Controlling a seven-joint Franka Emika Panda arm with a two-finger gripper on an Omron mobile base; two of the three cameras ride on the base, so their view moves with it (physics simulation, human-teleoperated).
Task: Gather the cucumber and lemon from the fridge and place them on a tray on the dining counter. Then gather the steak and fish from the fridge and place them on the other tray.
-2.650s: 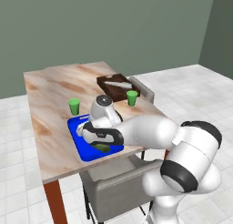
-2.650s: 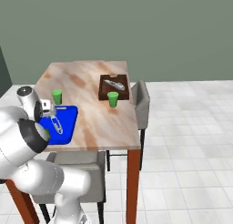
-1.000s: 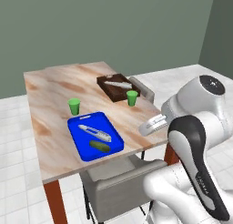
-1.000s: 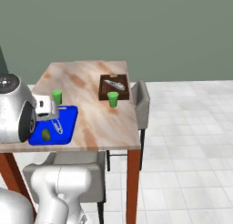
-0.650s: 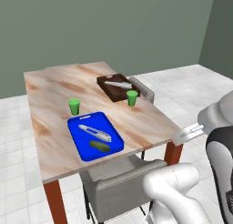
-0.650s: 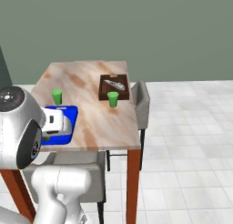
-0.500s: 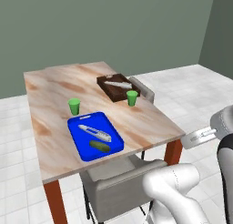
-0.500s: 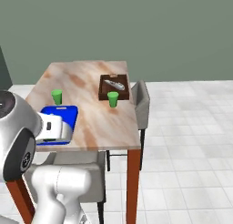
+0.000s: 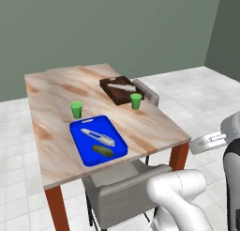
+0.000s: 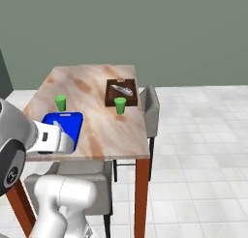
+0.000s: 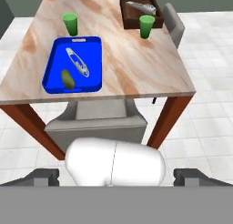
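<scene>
On the marble-patterned worktop (image 9: 140, 124) with its reddish-brown legs, a small green cup (image 9: 76, 109) stands towards the left, just behind the flat blue plastic tray (image 9: 77, 131). That tray sits near the front edge of the worktop and carries two things: a pair of silvery tongs (image 9: 97, 137) lying slantwise across its middle, and a short dark-green cucumber (image 9: 102, 150) just in front of the tongs, close to the tray's near rim. From the hand view the same pair shows, the cucumber (image 11: 68, 79) beside the tongs (image 11: 78, 63) on the blue tray (image 11: 93, 45).

Further right and towards the back, a dark brown wooden tray (image 9: 112, 95) holds another pair of pale, silvery tongs. A second green cup (image 9: 136, 101) stands just in front of that brown tray.

A grey upholstered chair (image 9: 122, 192) is tucked under the near side, another (image 10: 151, 109) at the far right side.

The gripper (image 11: 116, 175) hangs well back from the worktop, its dark fingers (image 11: 45, 176) spread wide apart and holding nothing.
</scene>
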